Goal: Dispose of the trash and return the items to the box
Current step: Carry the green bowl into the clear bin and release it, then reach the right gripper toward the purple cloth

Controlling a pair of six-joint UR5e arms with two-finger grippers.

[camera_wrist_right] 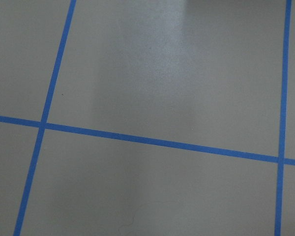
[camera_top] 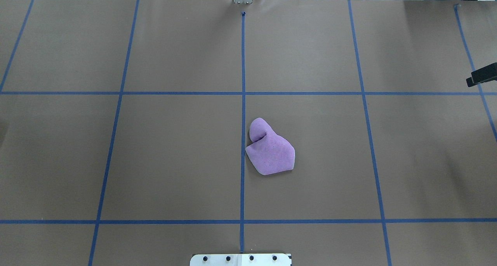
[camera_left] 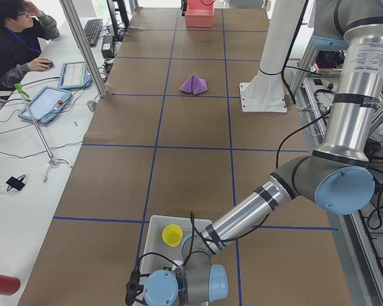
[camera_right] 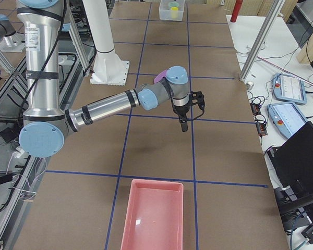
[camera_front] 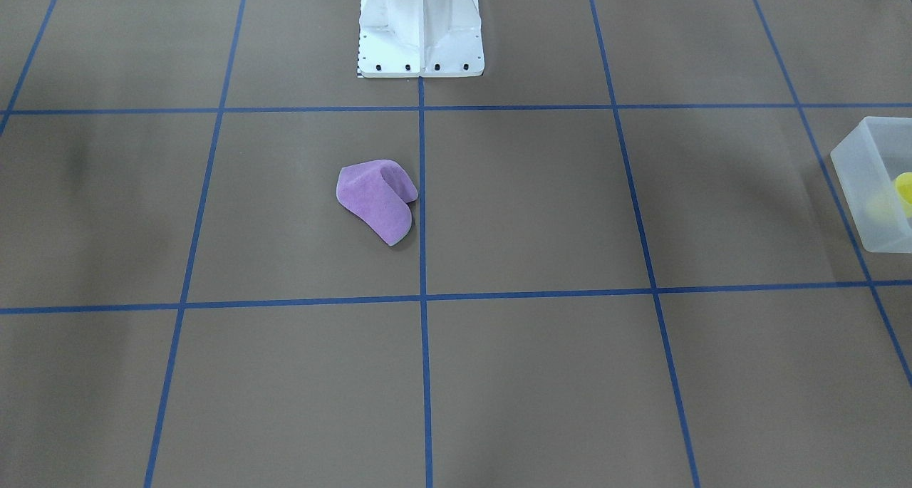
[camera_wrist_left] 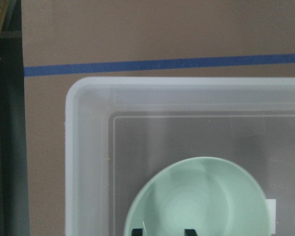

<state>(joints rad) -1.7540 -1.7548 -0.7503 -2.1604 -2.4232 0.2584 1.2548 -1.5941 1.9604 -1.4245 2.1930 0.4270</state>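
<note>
The frosted white box (camera_wrist_left: 88, 147) lies under my left gripper (camera_wrist_left: 162, 231). The gripper's two dark fingertips (camera_wrist_left: 136, 230) show apart at the bottom edge, above a pale green cup (camera_wrist_left: 196, 196) that sits in the box. The small yellow cup (camera_left: 172, 234) is in the box (camera_left: 154, 231) too, and also shows in the front view (camera_front: 905, 187). A crumpled purple cloth (camera_top: 270, 149) lies mid-table, also seen in the front view (camera_front: 377, 199). My right gripper (camera_right: 183, 124) hovers over bare table and holds nothing that I can see. Only a dark part of it (camera_top: 481, 75) shows overhead.
A pink tray (camera_right: 154, 219) sits at the table's right end. The white robot base (camera_front: 420, 25) stands at the table's near edge. Blue tape lines grid the brown table. An operator (camera_left: 16, 38) sits at a side desk with tablets.
</note>
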